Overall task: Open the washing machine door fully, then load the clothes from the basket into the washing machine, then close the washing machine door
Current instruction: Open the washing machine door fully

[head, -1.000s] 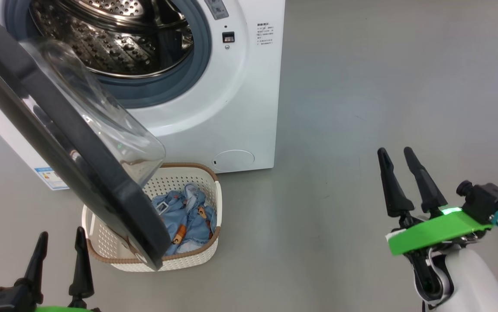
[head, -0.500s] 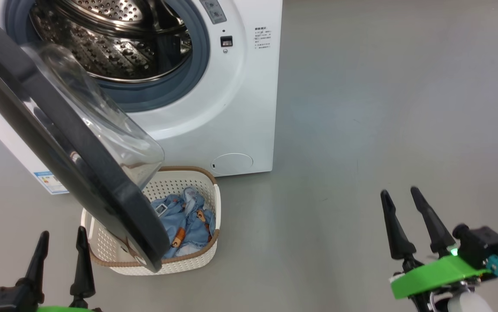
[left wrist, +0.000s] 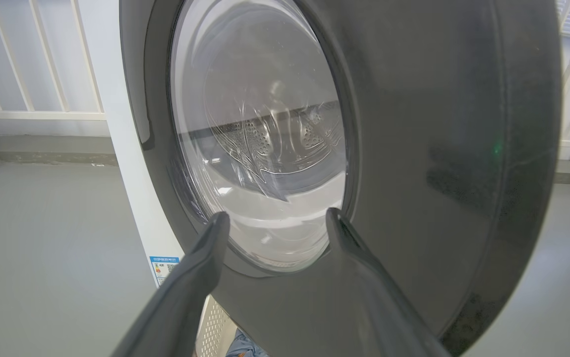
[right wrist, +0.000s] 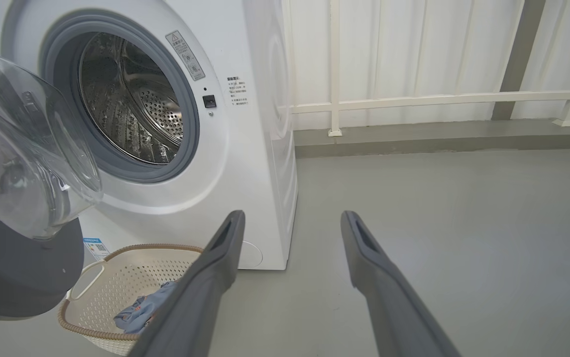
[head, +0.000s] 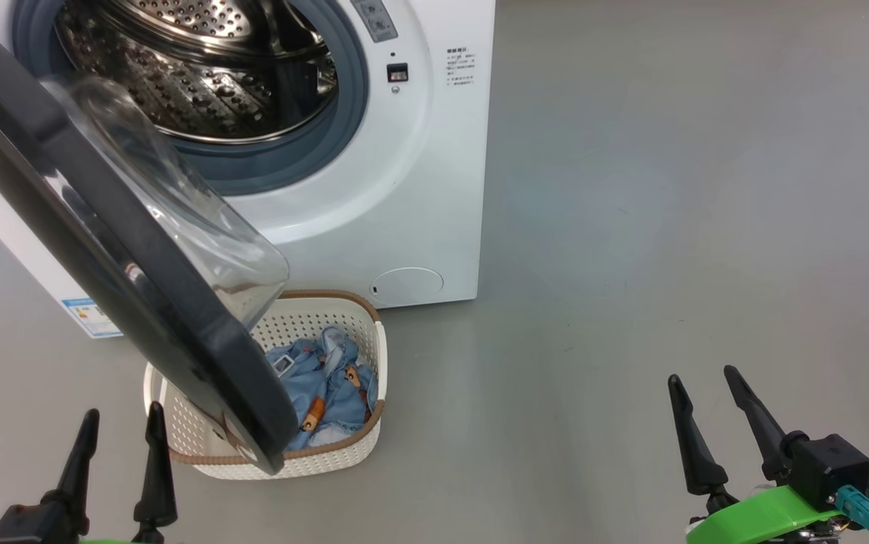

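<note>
Right gripper [head: 700, 374] has dropped since the earlier shot: it was up at mid-right of the head view and now it's down in the lower right corner, with its green mount cut off by the bottom edge. Its fingers are spread wide with nothing between them, and the right wrist view says the same, just bare grey floor [right wrist: 463, 223] behind the gap. Left gripper [head: 122, 408] sits at the lower left, about where it was before, also wide apart and empty, its base chopped off by the frame. The washing machine door [head: 177, 332] hangs open, running as a diagonal from the upper left down to lower centre, and in the head view it covers the left part of the basket [head: 306, 462]. So the clothes [head: 329, 385] are only half visible: crumpled blue fabric with orange-brown bits in the basket's right side, and how much lies under the door I can't tell. The basket stands on the floor just in front of the washing machine [head: 404, 189], whose top is cropped off, though the steel drum [head: 200, 75] shows. From the left wrist the door is right up close, the drum only a warped smear through the glass.
</note>
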{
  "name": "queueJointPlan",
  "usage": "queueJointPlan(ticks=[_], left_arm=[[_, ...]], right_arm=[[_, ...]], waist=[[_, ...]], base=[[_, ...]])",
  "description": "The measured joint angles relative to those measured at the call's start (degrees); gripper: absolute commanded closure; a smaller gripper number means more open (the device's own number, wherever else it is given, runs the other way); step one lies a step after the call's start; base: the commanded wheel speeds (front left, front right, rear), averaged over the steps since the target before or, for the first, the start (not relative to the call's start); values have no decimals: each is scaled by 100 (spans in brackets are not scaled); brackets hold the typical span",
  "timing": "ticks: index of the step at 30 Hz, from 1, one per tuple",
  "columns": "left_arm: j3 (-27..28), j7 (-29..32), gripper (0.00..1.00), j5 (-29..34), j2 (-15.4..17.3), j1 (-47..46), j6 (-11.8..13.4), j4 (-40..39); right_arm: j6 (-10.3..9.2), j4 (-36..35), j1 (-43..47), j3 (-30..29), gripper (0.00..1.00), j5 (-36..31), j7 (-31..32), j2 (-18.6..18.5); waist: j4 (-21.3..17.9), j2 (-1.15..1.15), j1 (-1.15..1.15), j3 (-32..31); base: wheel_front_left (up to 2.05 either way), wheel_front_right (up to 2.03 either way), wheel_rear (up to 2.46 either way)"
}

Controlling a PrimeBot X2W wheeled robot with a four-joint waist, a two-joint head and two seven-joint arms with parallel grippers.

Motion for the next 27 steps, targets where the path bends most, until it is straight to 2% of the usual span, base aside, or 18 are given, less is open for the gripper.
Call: queueJointPlan(ticks=[8,27], left_arm=[[-60,0,0,0,0,22,0,1],[-175,0,0,0,59,107,0,55]], right_arm=[[0,-31,1,-133,0,-291,0,26],[0,59,-12,-272,0,-356,0,49]], waist=[[30,0,0,-12],[79,0,0,24]], base=[[0,0,0],[0,0,0]])
